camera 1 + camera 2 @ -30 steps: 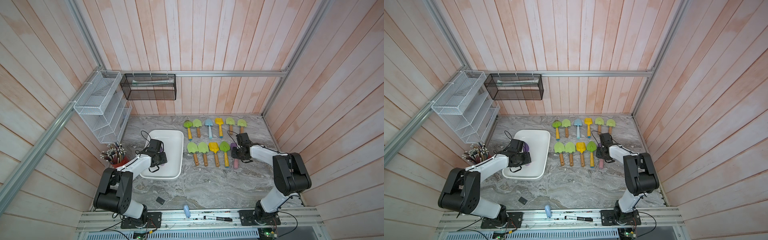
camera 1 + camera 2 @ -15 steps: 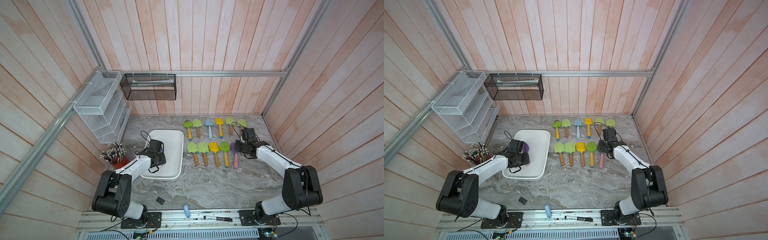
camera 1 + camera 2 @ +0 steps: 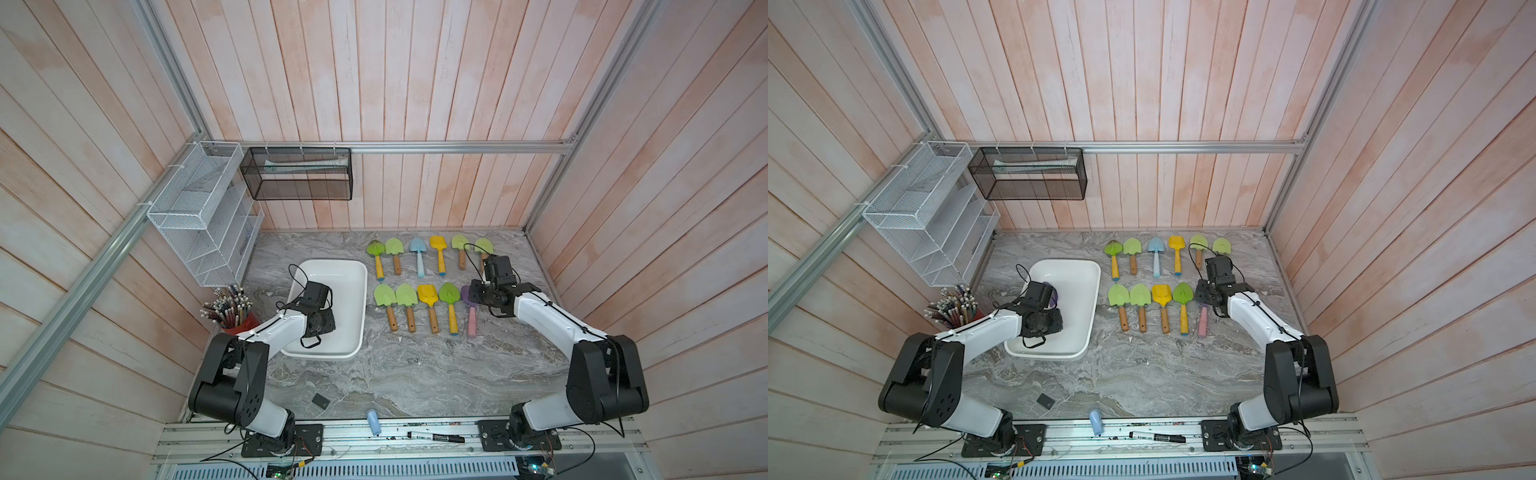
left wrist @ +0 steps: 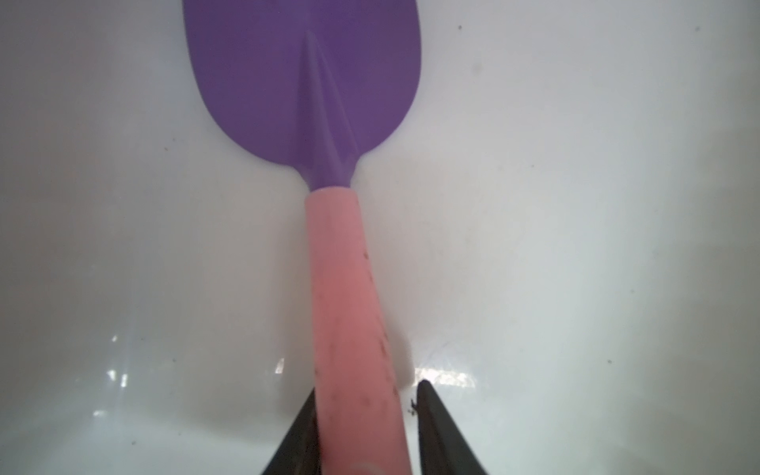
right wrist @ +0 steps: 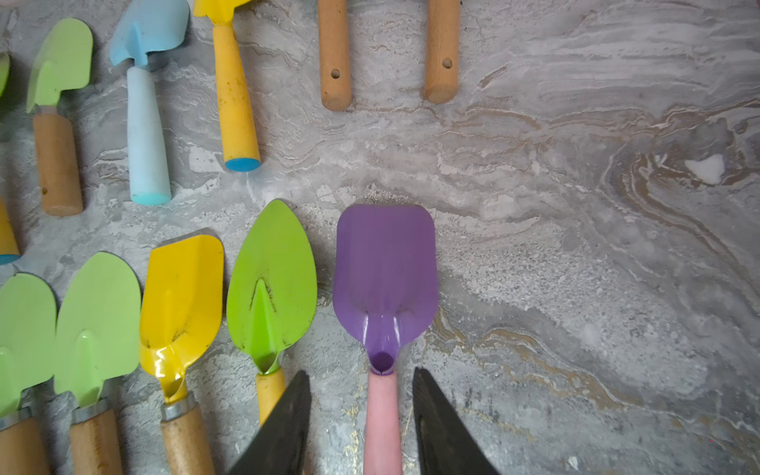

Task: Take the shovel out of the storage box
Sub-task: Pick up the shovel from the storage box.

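The storage box (image 3: pixel 350 291) is a shallow white tub at the left of the marble table, seen in both top views (image 3: pixel 1080 286). Inside it lies a shovel (image 4: pixel 320 103) with a purple blade and a pink handle. Its blade edge peeks out past my left wrist in a top view (image 3: pixel 1053 291). My left gripper (image 4: pixel 366 388) reaches into the box and is shut on the pink handle; one finger (image 4: pixel 306 423) presses it and the other shows a thin gap. My right gripper (image 5: pixel 361 371) is open, straddling the pink handle of another purple shovel (image 5: pixel 384 279) on the table without touching it.
Two rows of green, yellow and blue shovels (image 3: pixel 415 299) lie right of the box. A cup of pencils (image 3: pixel 232 311) stands left of it. A white wire rack (image 3: pixel 203 216) and a black mesh basket (image 3: pixel 297 174) hang on the walls. A marker (image 3: pixel 434 437) lies on the front rail.
The left jaws have narrowed onto the pink handle in the box. The right arm's elbow has swung out to the right, while its open gripper stays over the purple shovel on the table.
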Available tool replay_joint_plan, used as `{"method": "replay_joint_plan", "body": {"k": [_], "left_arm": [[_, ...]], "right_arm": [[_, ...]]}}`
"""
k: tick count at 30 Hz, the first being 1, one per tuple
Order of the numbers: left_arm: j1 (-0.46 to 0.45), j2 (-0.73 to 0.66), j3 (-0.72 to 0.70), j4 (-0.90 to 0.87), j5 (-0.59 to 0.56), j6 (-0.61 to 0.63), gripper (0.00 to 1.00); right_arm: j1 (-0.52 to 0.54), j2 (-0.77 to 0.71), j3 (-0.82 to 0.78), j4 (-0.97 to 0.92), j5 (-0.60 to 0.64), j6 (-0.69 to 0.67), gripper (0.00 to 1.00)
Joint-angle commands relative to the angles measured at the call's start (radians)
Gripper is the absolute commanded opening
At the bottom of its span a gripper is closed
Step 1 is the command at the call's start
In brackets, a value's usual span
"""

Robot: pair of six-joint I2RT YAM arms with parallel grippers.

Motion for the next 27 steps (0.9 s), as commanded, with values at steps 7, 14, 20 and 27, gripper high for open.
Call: {"method": "replay_joint_plan", "body": {"k": [7,14,20,27], "left_arm": [[-0.004,-0.082,0.026,-0.04,-0.022,-0.008,0.06],[-0.003,-0.204,0.066,-0.013,0.155,-0.017,0.06],[-0.002,-0.256,0.102,0.061,0.343,-0.035,0.06],[0.037,-0.3,0.089,0.192,0.553,-0.099,0.02]], "right_arm": [[0.035,-0.042,-0.012,0.012,-0.008,0.018,0.43],[0.062,-0.086,0.004,0.045,-0.05,0.026,0.43],[0.097,-0.12,0.001,0.115,-0.153,0.052,0.44],[0.133,-0.138,-0.015,0.234,-0.305,0.1,0.46]]}}
